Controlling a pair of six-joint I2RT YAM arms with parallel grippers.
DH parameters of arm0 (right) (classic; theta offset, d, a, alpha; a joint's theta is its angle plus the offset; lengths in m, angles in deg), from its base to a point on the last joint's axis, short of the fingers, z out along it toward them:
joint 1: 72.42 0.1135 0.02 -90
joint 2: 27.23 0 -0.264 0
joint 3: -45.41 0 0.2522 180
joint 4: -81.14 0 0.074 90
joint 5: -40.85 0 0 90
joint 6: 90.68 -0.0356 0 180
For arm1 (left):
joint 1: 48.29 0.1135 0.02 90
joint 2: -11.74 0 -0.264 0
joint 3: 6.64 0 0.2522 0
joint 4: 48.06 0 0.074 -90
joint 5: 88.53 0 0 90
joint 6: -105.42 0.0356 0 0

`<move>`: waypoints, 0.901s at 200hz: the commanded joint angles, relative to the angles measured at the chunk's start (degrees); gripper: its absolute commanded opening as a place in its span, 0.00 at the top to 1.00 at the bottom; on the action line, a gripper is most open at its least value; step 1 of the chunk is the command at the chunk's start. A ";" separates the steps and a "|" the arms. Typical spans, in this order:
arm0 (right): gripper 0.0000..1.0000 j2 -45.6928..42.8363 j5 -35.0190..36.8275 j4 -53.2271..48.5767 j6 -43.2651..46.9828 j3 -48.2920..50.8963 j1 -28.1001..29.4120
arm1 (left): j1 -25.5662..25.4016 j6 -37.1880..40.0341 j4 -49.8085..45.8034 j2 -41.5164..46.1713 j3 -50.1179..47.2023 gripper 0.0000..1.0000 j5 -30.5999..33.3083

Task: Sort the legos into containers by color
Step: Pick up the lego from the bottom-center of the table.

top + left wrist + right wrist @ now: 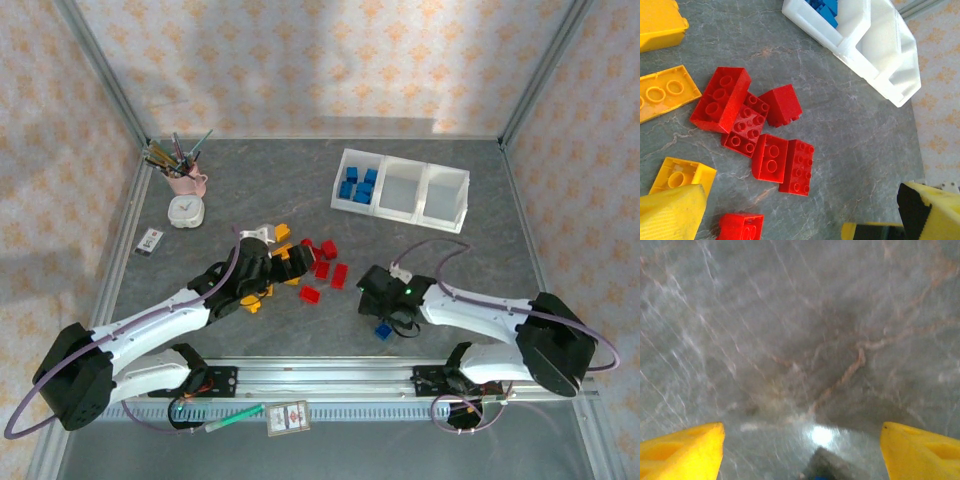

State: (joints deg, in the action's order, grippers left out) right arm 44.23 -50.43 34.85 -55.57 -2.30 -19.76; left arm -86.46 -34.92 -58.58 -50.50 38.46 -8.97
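Legos (318, 268) are found in 3 groups rel. to the tray (425, 195). Blue legos (358, 185) are piled in the tray's left-end compartment. Red legos (325, 262) are scattered on the worktop (480, 260) on the tray's near side, just past its left end. Six are counted in the left wrist cam, several touching. Yellow legos (283, 235) are bunched further left of the tray than the reds, under & around the left jaws. A lone blue lego (383, 330) is seen well to the tray's near side, approx. in line w/ its left end, right by the right jaws.

Left jaws, on the left arm (160, 320), are spread wide w/ nothing gripped; one red lego (742, 227) is seen on the worktop btwn them. Right jaws, on the right arm (470, 315), are likewise released, wide apart over bare worktop. A blurred dark-blue bit is glimpsed btwn them, not clamped.
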 commanded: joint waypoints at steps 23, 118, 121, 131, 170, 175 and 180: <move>0.23 -0.39 2.07 -3.45 -11.37 1.70 5.80 | -1.02 -1.13 -0.25 -0.67 -1.00 0.01 -0.19; 0.47 5.44 5.17 -3.50 -11.93 -2.96 9.28 | -1.09 -0.63 -1.73 0.14 -0.59 0.01 0.70; 0.48 5.42 5.15 -3.42 -11.83 -3.07 9.27 | -1.11 -0.59 -1.94 0.23 -0.57 0.01 0.80; 0.51 5.35 4.99 -3.13 -11.58 -3.09 9.23 | -1.11 -0.37 -2.27 0.37 -0.40 0.01 1.07; 0.60 5.36 4.62 -2.36 -10.95 -2.87 9.22 | -1.11 -0.19 -2.79 0.55 -0.13 0.01 1.38; 0.61 5.36 4.68 -2.42 -10.73 -3.02 9.26 | -1.11 -0.17 -2.93 0.54 -0.05 0.01 1.46; 0.62 5.32 4.83 -2.52 -10.68 -3.20 9.29 | -1.08 -0.14 -2.90 0.56 -0.04 0.01 1.47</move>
State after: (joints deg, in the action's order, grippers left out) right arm 49.13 -46.97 28.94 -66.41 -3.85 -10.95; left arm -86.95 -35.56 -59.65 -50.63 37.76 -8.55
